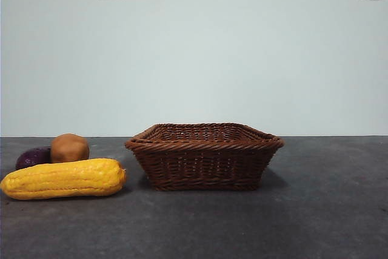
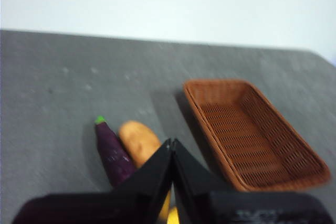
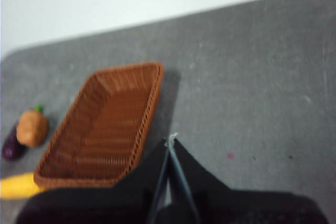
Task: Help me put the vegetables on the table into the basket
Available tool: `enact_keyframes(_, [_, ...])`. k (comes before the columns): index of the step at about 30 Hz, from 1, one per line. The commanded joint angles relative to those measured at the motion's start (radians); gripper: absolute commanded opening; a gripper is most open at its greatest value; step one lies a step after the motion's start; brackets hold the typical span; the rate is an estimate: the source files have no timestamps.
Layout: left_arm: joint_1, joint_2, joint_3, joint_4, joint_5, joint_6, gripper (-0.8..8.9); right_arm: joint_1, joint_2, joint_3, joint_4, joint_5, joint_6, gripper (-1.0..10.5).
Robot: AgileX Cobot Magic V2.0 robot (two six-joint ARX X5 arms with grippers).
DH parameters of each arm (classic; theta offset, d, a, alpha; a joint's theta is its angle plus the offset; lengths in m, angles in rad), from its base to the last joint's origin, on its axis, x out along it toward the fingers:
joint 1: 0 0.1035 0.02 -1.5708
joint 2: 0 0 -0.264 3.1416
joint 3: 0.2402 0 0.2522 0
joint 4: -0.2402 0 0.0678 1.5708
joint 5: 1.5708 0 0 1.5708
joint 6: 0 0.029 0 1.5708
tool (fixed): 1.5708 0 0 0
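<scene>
Front view, woven wicker basket (image 1: 205, 156), bumpy yellow corn cob (image 1: 63, 178), rounded potato (image 1: 70, 148)

Basket (image 1: 205, 157) woven wicker (rough weave); table (image 1: 327, 210) matt, mottled; corn (image 1: 63, 178) bumpy, slight sheen

Yellow corn (image 1: 63, 178), orange-brown potato (image 1: 70, 148), purple eggplant (image 1: 33, 158), brown woven basket (image 1: 204, 156).

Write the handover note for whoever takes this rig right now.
Left claw: shut, empty, above the vegetables.
Right claw: shut, empty, above the table beside the basket.
Corn cob, potato and eggplant lie together on the table beside the basket.
Done: nothing; basket empty.
Left: all three vegetables go into the basket.
</scene>
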Motion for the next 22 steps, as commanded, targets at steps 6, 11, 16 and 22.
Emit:
enact_keyframes(6, [-0.006,0.139,0.203,-0.199,0.025,0.187,-0.06,0.000,0.168,0.180,-0.185,-0.057,-0.163,-0.1])
enact_keyframes(11, [-0.030,0.197,0.260,-0.252,0.073,0.206,-0.04,0.001,0.243,0.234,-0.252,-0.103,-0.209,-0.1])
enact_keyframes(16, [-0.040,0.212,0.288,-0.249,0.074,0.205,3.92,0.001,0.255,0.234,-0.237,-0.179,-0.212,3.3])
enact_keyframes(22, [-0.044,0.238,0.297,-0.241,0.073,0.201,7.73,0.001,0.263,0.235,-0.226,-0.190,-0.197,6.5])
